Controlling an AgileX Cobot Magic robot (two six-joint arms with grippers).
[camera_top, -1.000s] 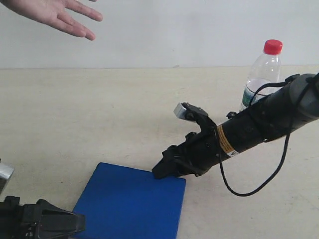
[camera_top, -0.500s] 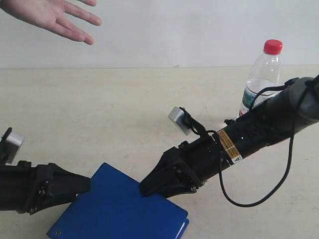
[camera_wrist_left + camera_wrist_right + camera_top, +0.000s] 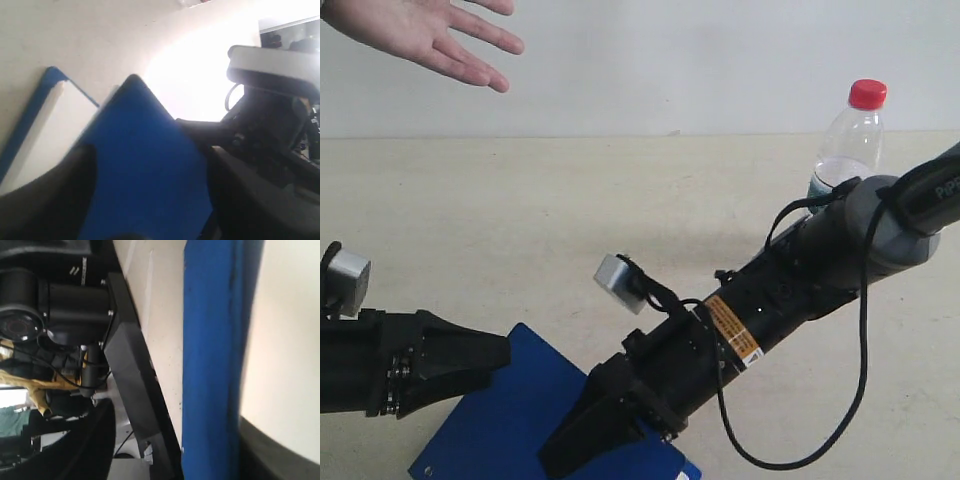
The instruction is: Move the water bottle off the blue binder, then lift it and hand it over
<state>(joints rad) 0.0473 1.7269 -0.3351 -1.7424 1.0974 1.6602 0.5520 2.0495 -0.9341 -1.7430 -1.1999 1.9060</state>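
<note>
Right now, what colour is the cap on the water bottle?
Red. The cap on the water bottle shows best in the exterior view.

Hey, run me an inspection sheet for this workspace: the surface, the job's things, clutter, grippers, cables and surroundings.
Surface: beige table, no spills seen.
Job's things: water bottle upright on the table, off the binder, behind the right arm; blue binder at the near edge, between the two grippers.
Clutter: nothing seen.
Grippers: left gripper at the binder's left side, right gripper at its right side. Both wrist views show binder between the fingers, but whether they grip it is unclear.
Cables: black cable hangs in a loop from the right arm.
Surroundings: white wall; open human hand held out at upper left.
</note>
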